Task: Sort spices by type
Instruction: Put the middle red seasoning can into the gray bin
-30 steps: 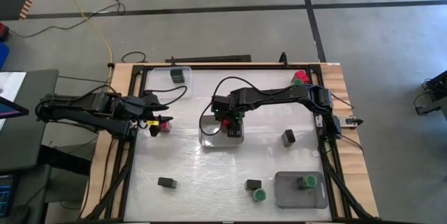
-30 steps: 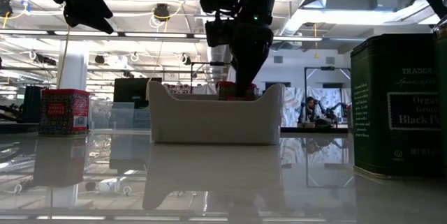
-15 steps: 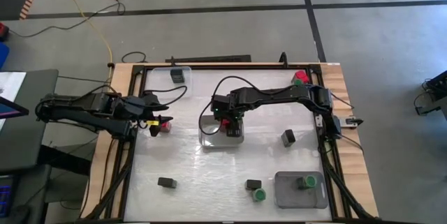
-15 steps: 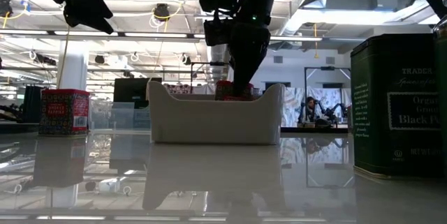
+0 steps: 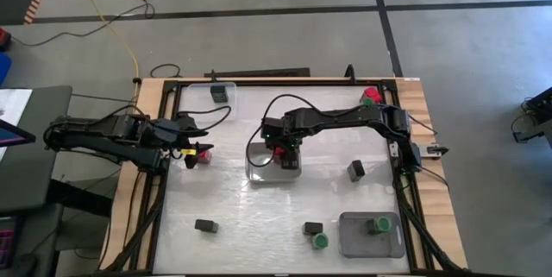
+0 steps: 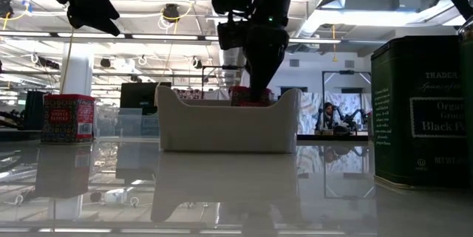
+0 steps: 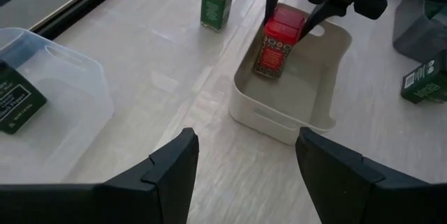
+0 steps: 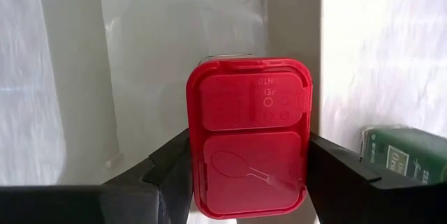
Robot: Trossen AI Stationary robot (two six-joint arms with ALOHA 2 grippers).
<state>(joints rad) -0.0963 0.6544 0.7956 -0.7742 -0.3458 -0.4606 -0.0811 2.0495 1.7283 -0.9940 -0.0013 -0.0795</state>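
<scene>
the right pincer (image 8: 248, 182) grips a red square-capped spice jar (image 8: 248, 137) inside the white tray (image 7: 314, 77).

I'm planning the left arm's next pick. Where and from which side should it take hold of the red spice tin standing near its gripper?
Judging by its upright pose, grip the red spice tin across its flat sides just below the cap, with the left gripper coming down from above.

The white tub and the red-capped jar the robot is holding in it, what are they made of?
The white tub looks like matte plastic: smooth moulded walls, rounded corners, a handle slot. The red-capped jar seems to have a glossy plastic cap, with raised lettering in the right wrist view; its body, glass or clear plastic, I can't tell. The right gripper pinches the cap.
</scene>
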